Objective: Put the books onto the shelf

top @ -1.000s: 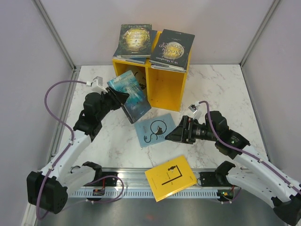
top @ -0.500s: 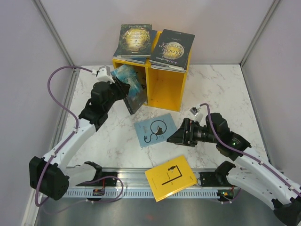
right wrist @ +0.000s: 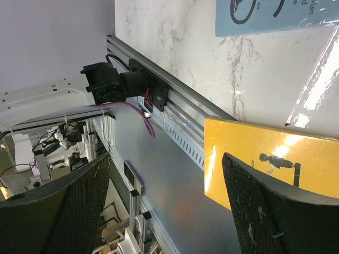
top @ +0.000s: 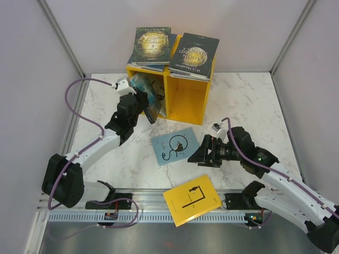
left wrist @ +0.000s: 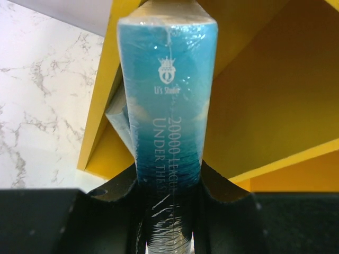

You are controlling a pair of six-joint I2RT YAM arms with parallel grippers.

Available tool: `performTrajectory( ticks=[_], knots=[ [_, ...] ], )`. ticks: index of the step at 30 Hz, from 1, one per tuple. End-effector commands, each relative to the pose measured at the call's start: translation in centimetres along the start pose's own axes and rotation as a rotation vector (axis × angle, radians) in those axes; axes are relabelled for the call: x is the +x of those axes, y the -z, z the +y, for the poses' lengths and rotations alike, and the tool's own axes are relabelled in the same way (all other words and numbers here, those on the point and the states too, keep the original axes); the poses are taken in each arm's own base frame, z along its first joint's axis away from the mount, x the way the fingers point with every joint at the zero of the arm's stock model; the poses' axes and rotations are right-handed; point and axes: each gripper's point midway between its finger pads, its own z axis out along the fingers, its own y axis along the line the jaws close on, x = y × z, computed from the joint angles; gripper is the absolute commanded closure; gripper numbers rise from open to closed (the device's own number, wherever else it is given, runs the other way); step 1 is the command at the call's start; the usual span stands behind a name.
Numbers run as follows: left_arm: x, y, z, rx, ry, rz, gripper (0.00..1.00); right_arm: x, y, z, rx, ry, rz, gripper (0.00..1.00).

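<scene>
With the left claw (left wrist: 169,182) clamped on the teal book (left wrist: 168,100) at the mouth of the left compartment of the yellow shelf (top: 186,101), push it straight in, upright and clear of the divider (top: 166,98), release only once seated, and leave the wide-open right claw (right wrist: 167,203) low over the tabletop (top: 249,106).

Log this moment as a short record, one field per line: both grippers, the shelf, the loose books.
left gripper: shut on the teal book, at the mouth of the shelf's left compartment
right gripper: open, holding nothing, beside the light blue book
shelf: yellow, two compartments, with a left stack and a right stack of books on top
light blue book: flat on the marble table
yellow book: flat, lying across the near rail
</scene>
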Motion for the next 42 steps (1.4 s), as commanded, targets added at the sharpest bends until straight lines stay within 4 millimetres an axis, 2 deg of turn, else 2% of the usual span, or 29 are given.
performTrajectory(
  ticks=[1,4,5,7,9,11,12,15,18,22,23,27,31,32,34,35,36,37,38,39,40,42],
  knots=[
    [-9.4,-0.1,-1.9,0.037,0.268,-0.375,0.98,0.6,0.2,-0.8,0.029,-0.008,0.031,0.12],
    [-8.3,-1.0,-2.1,0.052,0.326,-0.399,0.98,0.8,0.1,-1.4,0.057,-0.005,0.050,0.12],
    [-7.3,-1.9,-1.9,0.040,0.323,-0.388,0.98,0.9,0.0,-1.5,0.061,0.000,0.057,0.12],
    [-7.0,-2.4,-1.9,0.037,0.347,-0.420,0.98,1.0,-0.2,-2.2,0.080,0.001,0.078,0.12],
    [-4.8,-3.8,-1.3,0.015,0.347,-0.413,0.98,1.1,-0.5,-2.6,0.094,-0.005,0.098,0.12],
    [-4.7,-4.6,-1.6,0.031,0.374,-0.446,0.98,0.8,-0.5,-2.9,0.093,-0.006,0.107,0.12],
    [-3.6,-5.8,-1.6,0.024,0.371,-0.433,0.98,0.3,-0.6,-3.3,0.105,-0.019,0.101,0.12],
    [-2.2,-7.9,-1.8,0.014,0.386,-0.419,0.98,-0.8,-0.7,-3.3,0.104,0.001,0.122,0.12],
    [-0.8,-9.9,-1.8,0.009,0.420,-0.398,0.98,-2.4,-1.0,-4.2,0.114,-0.016,0.124,0.13],
    [-0.3,-11.5,-1.6,-0.005,0.423,-0.395,0.98,-3.8,-1.3,-5.3,0.110,-0.037,0.141,0.13],
    [0.7,-12.0,-1.5,-0.010,0.420,-0.373,0.98,-4.2,-1.4,-5.5,0.113,-0.041,0.137,0.13],
    [2.0,-12.7,-1.1,-0.041,0.385,-0.339,0.97,-5.0,-2.2,-5.7,0.107,-0.042,0.134,0.13],
    [3.7,-12.7,-0.8,-0.050,0.380,-0.271,0.84,-5.6,-2.6,-5.6,0.102,-0.041,0.126,0.13],
    [4.0,-12.3,-0.6,-0.056,0.385,-0.250,0.70,-5.7,-2.6,-5.5,0.102,-0.039,0.121,0.13],
    [5.5,-12.0,-0.5,-0.063,0.372,-0.174,0.55,-6.2,-2.5,-5.5,0.104,-0.043,0.105,0.13],
    [6.1,-11.8,-0.4,-0.068,0.373,-0.146,0.37,-6.4,-2.4,-5.5,0.103,-0.047,0.097,0.13],
    [6.2,-11.4,-0.8,-0.052,0.379,-0.120,0.29,-6.7,-2.3,-5.4,0.099,-0.046,0.085,0.13],
    [7.1,-10.6,-0.3,-0.076,0.339,-0.055,0.08,-7.6,-2.1,-5.4,0.088,-0.066,0.046,0.14],
    [7.4,-10.5,-0.1,-0.080,0.336,-0.050,0.08,-7.7,-2.1,-5.3,0.081,-0.058,0.040,0.14],
    [6.5,-9.9,-0.2,-0.077,0.322,-0.056,0.05,-8.0,-2.1,-5.3,0.078,-0.066,0.031,0.13],
    [6.8,-9.5,0.3,-0.098,0.298,-0.033,0.00,-8.1,-2.2,-5.4,0.076,-0.079,0.025,0.13],
    [6.7,-8.9,0.7,-0.110,0.265,-0.007,0.00,-8.6,-2.3,-5.2,0.058,-0.071,0.004,0.14]
  ],
)
